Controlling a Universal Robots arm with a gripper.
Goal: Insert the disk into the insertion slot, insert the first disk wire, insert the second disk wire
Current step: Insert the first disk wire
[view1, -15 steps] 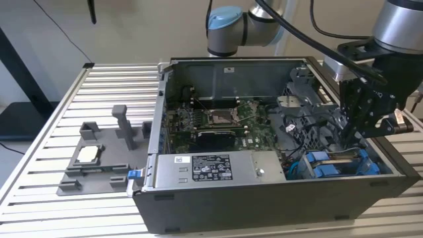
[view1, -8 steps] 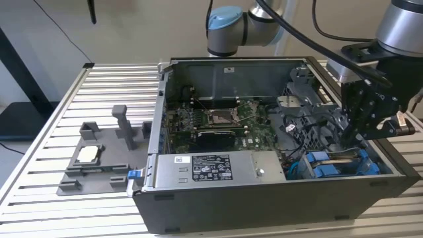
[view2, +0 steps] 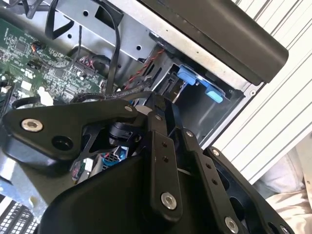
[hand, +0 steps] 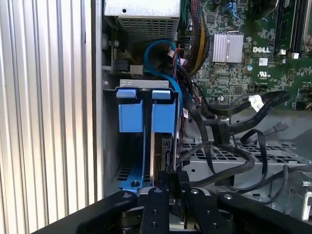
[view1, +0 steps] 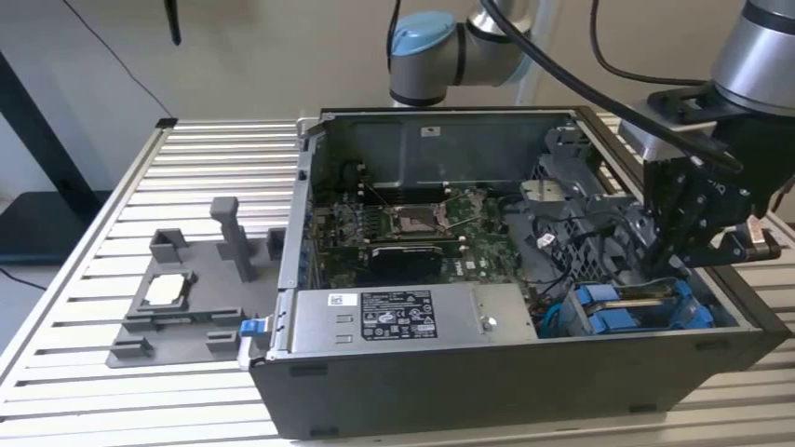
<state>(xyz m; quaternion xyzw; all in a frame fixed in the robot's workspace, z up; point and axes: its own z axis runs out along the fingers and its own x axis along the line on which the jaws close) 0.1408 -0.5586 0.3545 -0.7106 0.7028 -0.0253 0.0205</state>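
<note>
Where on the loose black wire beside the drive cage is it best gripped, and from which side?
Likely at its blocky plug, the only stiff part; the flat wire behind it would bend. Come in through the open side of the case, since the drive cage stands close beside it.

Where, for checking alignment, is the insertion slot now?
The insertion slot sits in the near corner of the case at the exterior view's right, beside the power-supply box, just below the tool.
</note>
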